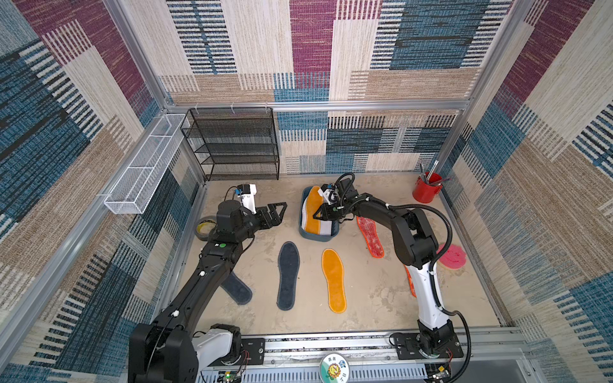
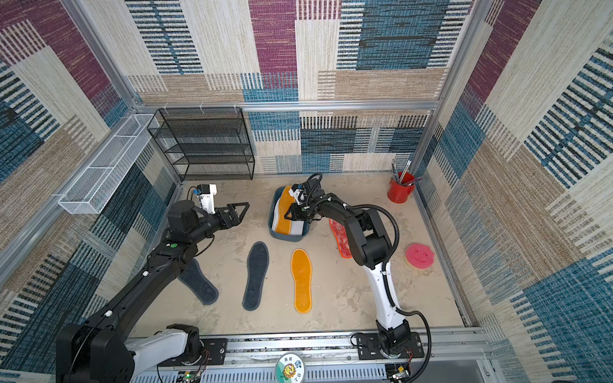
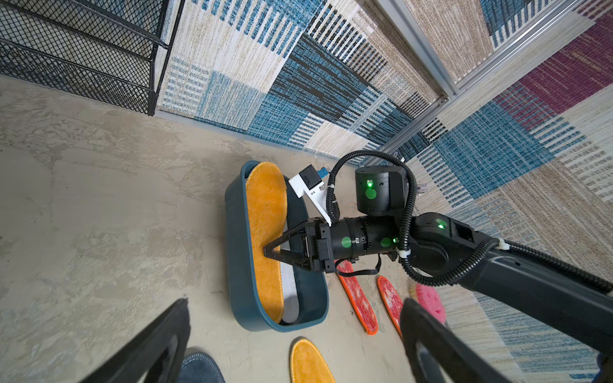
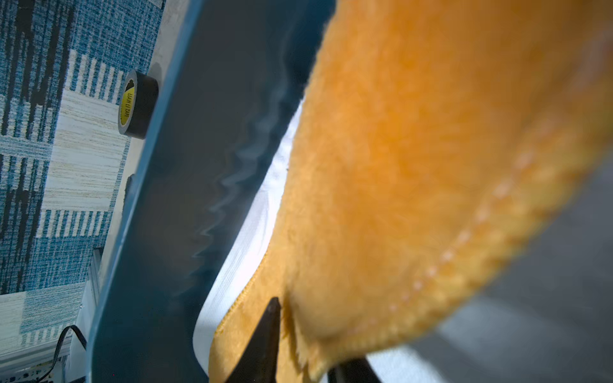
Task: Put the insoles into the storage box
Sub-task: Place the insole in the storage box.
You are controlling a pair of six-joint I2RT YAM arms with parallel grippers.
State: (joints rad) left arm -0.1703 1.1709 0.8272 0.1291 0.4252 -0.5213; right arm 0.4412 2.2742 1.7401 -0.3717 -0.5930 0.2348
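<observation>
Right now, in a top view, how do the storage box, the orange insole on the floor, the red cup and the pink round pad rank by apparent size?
1. storage box
2. orange insole on the floor, longer but narrower
3. red cup and pink round pad: alike, unranked

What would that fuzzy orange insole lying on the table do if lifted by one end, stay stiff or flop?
The orange insole would probably droop: its twin in the storage box seems to curve up against the wall. It looks thin and flat, so likely light. The fuzzy surface should not slip easily.
</observation>
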